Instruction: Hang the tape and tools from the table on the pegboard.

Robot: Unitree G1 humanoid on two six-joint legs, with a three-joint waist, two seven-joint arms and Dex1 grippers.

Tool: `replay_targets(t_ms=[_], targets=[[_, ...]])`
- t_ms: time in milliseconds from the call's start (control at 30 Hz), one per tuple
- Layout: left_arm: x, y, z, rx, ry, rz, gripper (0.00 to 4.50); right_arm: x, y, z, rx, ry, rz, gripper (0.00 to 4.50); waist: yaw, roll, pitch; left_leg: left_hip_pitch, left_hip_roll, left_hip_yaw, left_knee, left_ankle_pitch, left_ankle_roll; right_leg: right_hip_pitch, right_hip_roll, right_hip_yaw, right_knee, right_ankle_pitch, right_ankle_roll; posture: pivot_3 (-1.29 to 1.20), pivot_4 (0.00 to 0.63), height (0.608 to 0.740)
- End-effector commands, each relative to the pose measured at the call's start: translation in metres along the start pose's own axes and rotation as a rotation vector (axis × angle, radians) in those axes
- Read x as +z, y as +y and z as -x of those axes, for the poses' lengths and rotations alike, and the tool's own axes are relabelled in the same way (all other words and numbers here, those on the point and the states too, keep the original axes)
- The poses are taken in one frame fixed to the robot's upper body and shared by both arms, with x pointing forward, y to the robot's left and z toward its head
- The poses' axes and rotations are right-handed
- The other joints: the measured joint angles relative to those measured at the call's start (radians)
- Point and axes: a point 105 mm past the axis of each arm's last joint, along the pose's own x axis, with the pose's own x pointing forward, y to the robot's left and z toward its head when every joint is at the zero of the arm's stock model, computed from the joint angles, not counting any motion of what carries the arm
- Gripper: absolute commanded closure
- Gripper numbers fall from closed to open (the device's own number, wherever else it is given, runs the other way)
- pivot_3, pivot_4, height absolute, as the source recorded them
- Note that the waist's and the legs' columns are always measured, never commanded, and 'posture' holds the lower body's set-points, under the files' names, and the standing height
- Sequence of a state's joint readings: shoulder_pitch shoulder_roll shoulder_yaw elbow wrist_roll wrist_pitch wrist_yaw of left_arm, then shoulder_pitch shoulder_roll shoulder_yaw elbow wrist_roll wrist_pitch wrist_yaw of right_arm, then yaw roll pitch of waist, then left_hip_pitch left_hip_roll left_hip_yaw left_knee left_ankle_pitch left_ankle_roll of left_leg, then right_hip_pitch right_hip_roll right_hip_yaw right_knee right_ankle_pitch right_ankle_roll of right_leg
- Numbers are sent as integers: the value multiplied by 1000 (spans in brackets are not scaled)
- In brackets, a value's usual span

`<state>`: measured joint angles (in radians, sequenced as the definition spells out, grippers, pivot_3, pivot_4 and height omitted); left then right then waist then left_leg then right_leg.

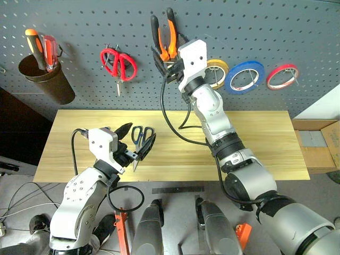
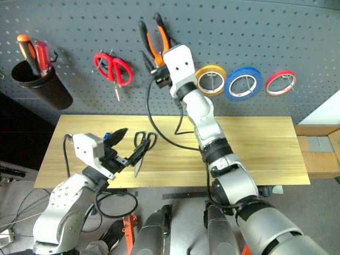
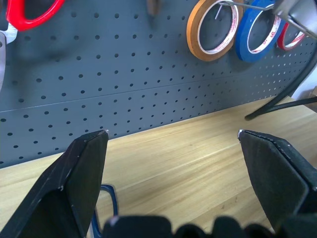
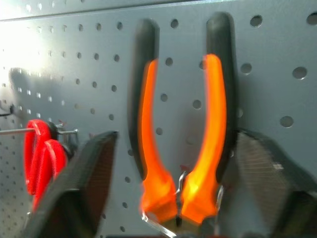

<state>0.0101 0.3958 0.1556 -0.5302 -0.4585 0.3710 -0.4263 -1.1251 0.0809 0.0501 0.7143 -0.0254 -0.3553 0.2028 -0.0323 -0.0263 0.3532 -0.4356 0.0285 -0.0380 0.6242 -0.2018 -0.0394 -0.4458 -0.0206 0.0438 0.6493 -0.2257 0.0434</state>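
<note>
1. My right tool (image 1: 169, 59) is up at the pegboard (image 1: 79, 21), fingers apart, with the pliers (image 4: 181, 134) between them, handles up, hanging on a hook.
2. My left tool (image 1: 137, 142) hovers low over the desk (image 1: 255, 143), fingers spread wide, gripping nothing.
3. The dark blue-handled scissors (image 1: 141, 134) lie flat on the desk right at that tool.
4. At 3 o'clock from the pliers, the blue tape (image 1: 244, 76) hangs between a yellow roll (image 2: 211, 79) and a red roll (image 1: 282, 76).
5. At 9 o'clock, red scissors (image 1: 118, 64) hang.
</note>
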Motion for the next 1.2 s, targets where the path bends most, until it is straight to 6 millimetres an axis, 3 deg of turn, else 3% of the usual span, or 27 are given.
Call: replay_targets(t_ms=[33, 233, 333, 467, 667, 733, 833, 933, 1067, 1200], targets=[[6, -1, 1, -10, -19, -24, 0, 19, 6, -2, 25, -61, 13, 58, 0, 0, 0, 0, 0, 0, 0, 0, 0, 0, 0, 0, 0, 0, 0, 7, 368, 740], [3, 3, 1, 4, -9, -25, 0, 18, 11, 8, 47, -37, 32, 58, -1, 0, 0, 0, 0, 0, 0, 0, 0, 0, 0, 0, 0, 0, 0, 9, 367, 740], [-8, 16, 5, 67, 57, 12, 0, 24, 23, 30, 176, -44, 66, 58, 1, 0, 0, 0, 0, 0, 0, 0, 0, 0, 0, 0, 0, 0, 0, 9, 356, 740], [-23, 37, 12, 172, 150, 72, 0, 28, 24, 61, 219, 13, 60, 58, 0, 0, 0, 0, 1, -1, 0, 0, 0, 0, 0, 0, 0, 0, 0, 12, 353, 740], [-39, 58, 15, 279, 250, 56, 0, 13, 18, 108, 206, 208, 20, 58, 0, -1, 0, 0, 0, -1, 1, 0, -2, 0, 0, 0, 1, -1, 1, -6, 350, 740], [-49, 61, 12, 294, 321, 58, 0, 0, 30, 132, 291, 316, -68, 58, 1, -1, 0, 0, 0, -1, 2, 1, -3, 0, 0, 0, 0, -1, 3, -12, 349, 740], [-63, 67, 9, 338, 432, 33, 0, -18, 65, 189, 553, 545, -234, 58, 4, -1, -1, 0, 0, -2, 3, 1, -3, 2, 0, -1, 0, -3, 5, -22, 348, 740], [-74, 75, 5, 402, 535, -32, 0, -30, 75, 228, 650, 709, -291, 58, 2, -1, -1, 0, -1, -1, 3, 1, -3, 2, 0, 0, -1, -2, 7, -27, 344, 740], [-79, 66, -16, 402, 632, -16, 0, -39, 68, 236, 619, 761, -334, 58, -2, -3, -1, 1, -2, -1, 5, 1, -3, 2, 2, 0, 0, -1, 8, -17, 346, 740], [-90, 67, -25, 435, 702, 44, 0, -36, 47, 208, 473, 634, -345, 58, -6, -4, -1, 1, -1, -1, 5, 1, -4, 3, 3, 0, 0, 0, 8, -20, 349, 740]])
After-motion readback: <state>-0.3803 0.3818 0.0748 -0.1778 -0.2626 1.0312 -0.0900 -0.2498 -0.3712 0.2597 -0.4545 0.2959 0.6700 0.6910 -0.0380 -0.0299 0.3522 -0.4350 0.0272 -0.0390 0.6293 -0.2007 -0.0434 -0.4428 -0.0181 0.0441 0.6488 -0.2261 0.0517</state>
